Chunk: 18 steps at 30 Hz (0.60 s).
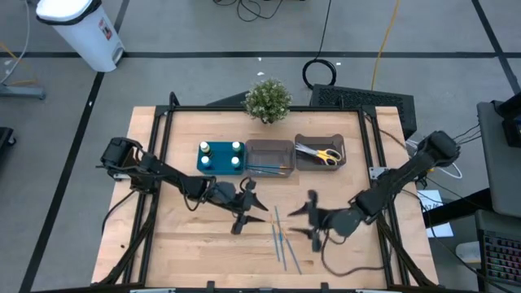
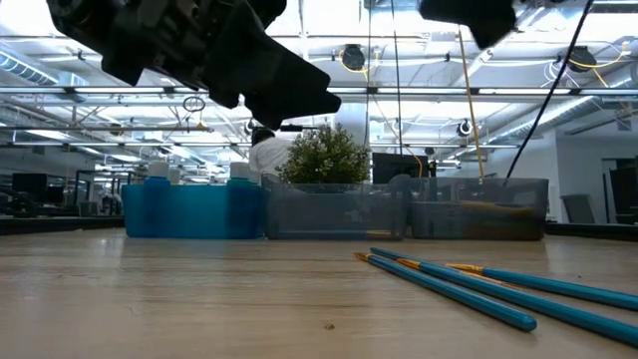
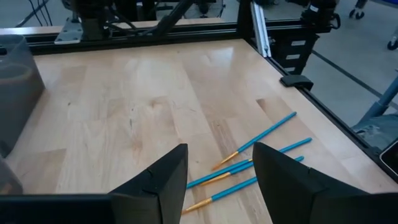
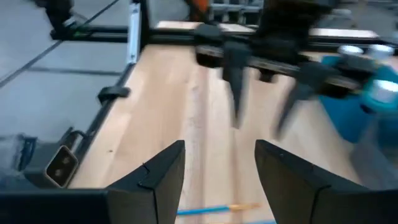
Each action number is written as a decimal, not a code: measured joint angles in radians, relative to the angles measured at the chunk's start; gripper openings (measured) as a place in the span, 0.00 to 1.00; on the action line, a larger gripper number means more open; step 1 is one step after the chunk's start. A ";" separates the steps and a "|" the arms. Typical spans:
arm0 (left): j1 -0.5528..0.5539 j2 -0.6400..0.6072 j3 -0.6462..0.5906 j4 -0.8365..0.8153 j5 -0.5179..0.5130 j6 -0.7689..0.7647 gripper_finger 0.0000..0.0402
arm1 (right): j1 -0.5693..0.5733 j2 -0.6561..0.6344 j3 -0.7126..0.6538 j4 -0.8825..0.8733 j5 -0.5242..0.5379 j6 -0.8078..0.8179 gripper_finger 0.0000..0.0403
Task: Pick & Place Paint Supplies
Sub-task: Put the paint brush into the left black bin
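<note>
Two grippers hang well above the middle of the wooden table [image 1: 187, 236], facing each other across a loose bundle of thin blue brushes [image 1: 283, 240]. The left gripper [image 1: 249, 213] stands with its fingers parted and nothing between them; in its wrist view the dark fingers [image 3: 163, 180] frame the brushes [image 3: 252, 163] lying on the wood beyond the tips, gold ferrules pointing toward the camera. The right gripper [image 1: 309, 218] is likewise spread and empty, its fingers [image 4: 158, 174] open over the boards, with one blue brush [image 4: 214, 211] showing between them near the frame's edge; the left gripper [image 4: 261, 93] appears blurred ahead of it.

The brushes lie flat on the table between the two grippers, nearer the table's front edge, roughly parallel and overlapping; the low view shows them [image 2: 478, 284] resting on the wood. How many there are I cannot count surely, perhaps four.

Along the back of the table sits a row of containers: a teal tray [image 1: 201, 163] holding white-capped bottles [image 1: 221, 155], touching a grey bin [image 1: 269, 146] with more blue brushes [image 1: 269, 170] inside, then a second grey bin [image 1: 308, 163] holding yellow-handled scissors [image 1: 321, 154]. A small potted plant [image 1: 268, 99] stands behind the bins.
</note>
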 joint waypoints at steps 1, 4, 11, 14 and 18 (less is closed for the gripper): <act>0.002 0.000 0.000 -0.001 0.000 0.000 0.46 | -0.003 0.034 0.021 0.008 -0.025 -0.020 0.46; 0.006 0.000 0.000 -0.001 -0.001 -0.010 0.46 | -0.016 0.124 0.100 -0.036 -0.071 -0.030 0.44; 0.006 0.001 0.000 -0.025 -0.007 -0.014 0.46 | -0.005 0.333 0.161 -0.126 -0.221 0.036 0.42; 0.006 0.001 0.000 -0.025 -0.031 -0.015 0.46 | 0.009 0.391 0.161 -0.129 -0.335 0.059 0.42; 0.006 0.001 0.000 -0.031 -0.054 -0.029 0.46 | 0.020 0.436 0.161 -0.106 -0.463 0.135 0.42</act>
